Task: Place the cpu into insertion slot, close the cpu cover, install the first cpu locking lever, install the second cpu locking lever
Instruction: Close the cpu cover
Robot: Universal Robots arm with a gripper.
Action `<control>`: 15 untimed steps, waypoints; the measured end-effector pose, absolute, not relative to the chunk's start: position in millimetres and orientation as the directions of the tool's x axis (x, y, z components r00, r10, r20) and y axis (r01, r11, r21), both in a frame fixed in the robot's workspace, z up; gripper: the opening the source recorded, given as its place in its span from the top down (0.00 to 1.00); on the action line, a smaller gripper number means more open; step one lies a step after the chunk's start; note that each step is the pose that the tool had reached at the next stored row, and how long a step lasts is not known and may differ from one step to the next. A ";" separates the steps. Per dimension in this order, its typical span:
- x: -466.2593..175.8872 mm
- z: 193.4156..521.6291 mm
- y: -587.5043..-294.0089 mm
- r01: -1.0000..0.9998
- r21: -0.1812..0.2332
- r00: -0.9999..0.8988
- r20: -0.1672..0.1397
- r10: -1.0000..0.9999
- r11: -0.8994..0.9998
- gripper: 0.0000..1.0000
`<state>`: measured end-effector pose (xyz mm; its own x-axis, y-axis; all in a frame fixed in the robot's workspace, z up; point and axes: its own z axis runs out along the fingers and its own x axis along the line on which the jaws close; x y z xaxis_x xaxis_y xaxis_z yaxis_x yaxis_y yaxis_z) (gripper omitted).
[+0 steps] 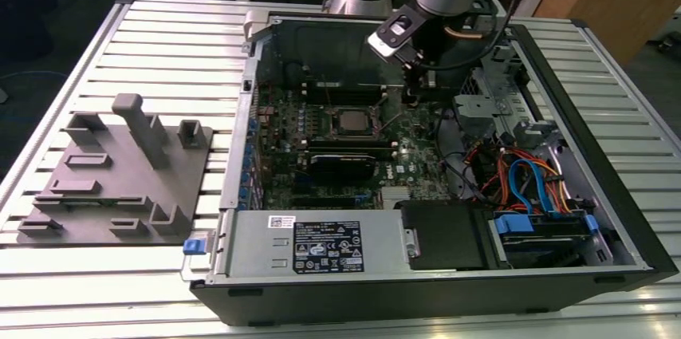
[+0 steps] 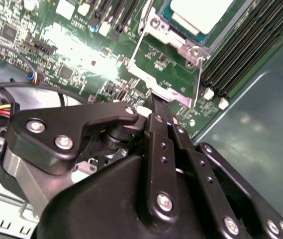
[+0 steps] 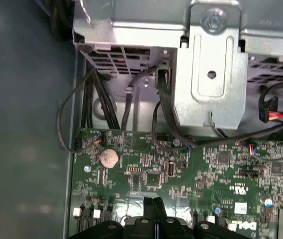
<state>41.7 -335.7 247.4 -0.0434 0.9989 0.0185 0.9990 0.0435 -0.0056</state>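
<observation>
Centrally, the cpu (image 1: pixel 352 121) is being shown lying flat in the insertion slot (image 1: pixel 332 122) on the green circuit board (image 1: pixel 415 159), inside the open computer case (image 1: pixel 596 116), which is being carried by the slatted table (image 1: pixel 159 28). In the second wrist view the chip's silvery top is being framed by the cpu cover (image 2: pixel 178 44), which is being seen lying down around it. A thin wire locking lever (image 2: pixel 199 79) is being seen running along the cover's edge beside the long black memory slots (image 2: pixel 240 55). The gripper (image 2: pixel 157 102) is being held low over the board, just beside the cover's silvery tab. Whether tab and tips are touching cannot be told. Its jaws are being held clenched together, with nothing visible between them. In the first wrist view the tips are being seen above the board, near a round coin cell (image 3: pixel 108 158) and black cables (image 3: pixel 131 99) hanging from a metal bracket (image 3: pixel 211 74). At the exterior view's left, a grey fixture plate (image 1: pixel 117 187) is being seen resting on the table, well apart from the case.
</observation>
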 end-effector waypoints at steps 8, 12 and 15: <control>36.5 247.3 -335.7 0.999 -0.008 -0.041 0.019 0.999 0.041 0.90; 35.7 247.3 -335.7 0.999 -0.008 -0.041 0.019 0.999 0.041 0.90; 35.2 247.3 -335.7 0.999 -0.008 -0.041 0.019 0.999 0.041 0.90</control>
<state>35.2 -335.7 247.3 -0.0408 0.9990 0.0186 0.9991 0.0409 -0.0084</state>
